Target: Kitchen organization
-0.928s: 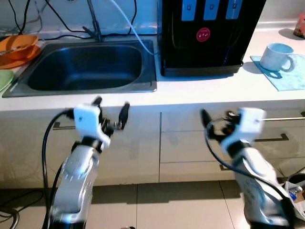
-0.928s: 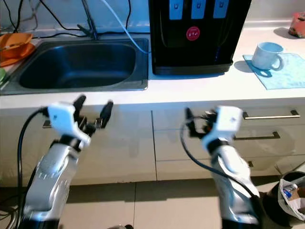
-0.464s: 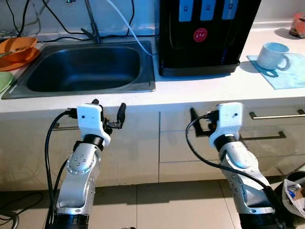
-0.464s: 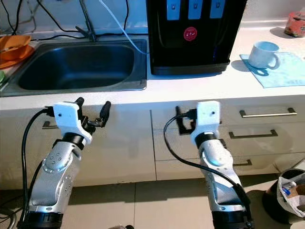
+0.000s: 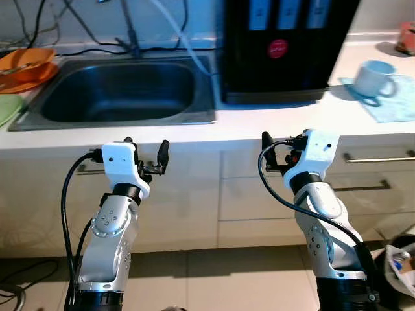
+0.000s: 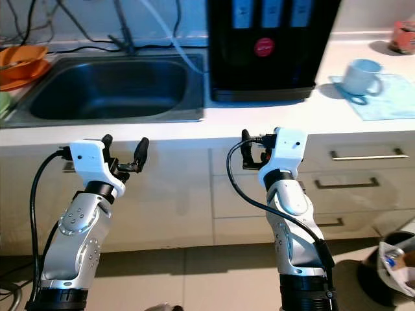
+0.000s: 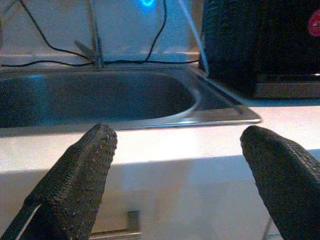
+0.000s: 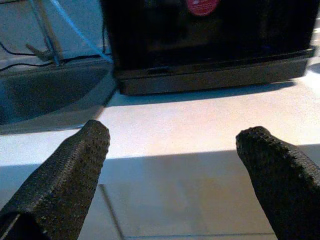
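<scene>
Bright light washes the white countertop (image 5: 272,123) almost to glare, while the sink (image 5: 120,97) basin stays dim. Head views look slightly soft; wrist views carry a bluish cast, with sharp fingertips and a blurred background.

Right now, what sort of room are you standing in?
Most likely a home kitchen. A steel sink is set in a white counter, a black water dispenser stands beside it, and a pale blue mug sits on a mat. Drawers with bar handles run below.

Bare counter (image 5: 272,123) lies before the black dispenser (image 5: 285,52), which blocks reach behind; sink (image 5: 120,91) basin is open.
</scene>
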You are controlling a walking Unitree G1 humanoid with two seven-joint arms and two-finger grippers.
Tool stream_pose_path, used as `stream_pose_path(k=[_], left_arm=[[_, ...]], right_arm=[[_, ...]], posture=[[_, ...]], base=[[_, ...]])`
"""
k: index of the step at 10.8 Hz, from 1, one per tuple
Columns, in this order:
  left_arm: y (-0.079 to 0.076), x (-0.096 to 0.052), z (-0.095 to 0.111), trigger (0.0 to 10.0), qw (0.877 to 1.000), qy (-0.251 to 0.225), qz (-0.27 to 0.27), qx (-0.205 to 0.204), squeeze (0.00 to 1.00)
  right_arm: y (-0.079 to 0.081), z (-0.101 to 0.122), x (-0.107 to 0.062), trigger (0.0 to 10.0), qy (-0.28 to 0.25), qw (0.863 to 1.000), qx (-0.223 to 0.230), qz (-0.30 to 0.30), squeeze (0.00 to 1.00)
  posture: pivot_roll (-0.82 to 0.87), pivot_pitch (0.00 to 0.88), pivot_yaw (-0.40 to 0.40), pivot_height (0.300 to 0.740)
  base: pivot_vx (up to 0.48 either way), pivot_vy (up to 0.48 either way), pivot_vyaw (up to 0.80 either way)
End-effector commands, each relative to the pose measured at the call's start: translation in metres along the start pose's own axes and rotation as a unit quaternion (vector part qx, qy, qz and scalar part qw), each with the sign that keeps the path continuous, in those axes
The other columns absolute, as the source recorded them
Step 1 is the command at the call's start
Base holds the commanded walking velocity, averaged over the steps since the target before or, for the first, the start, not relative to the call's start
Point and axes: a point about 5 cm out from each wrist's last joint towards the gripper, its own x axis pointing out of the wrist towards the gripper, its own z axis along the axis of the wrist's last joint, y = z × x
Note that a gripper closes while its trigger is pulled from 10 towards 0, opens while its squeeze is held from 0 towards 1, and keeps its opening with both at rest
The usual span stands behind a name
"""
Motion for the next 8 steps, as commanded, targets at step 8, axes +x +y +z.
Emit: stream_pose_path(k=[8], left_arm=[[0.0043,0.0023,-0.0013,10.0,1.000,0.010,0.010,0.002,0.00]], right_arm=[[0.0027,-0.0035,0.0020,10.0,0.009,1.000,0.014,0.006,0.00]], posture=[[0.04,0.004,0.057,0.740]], base=[[0.000,0.448,0.00]])
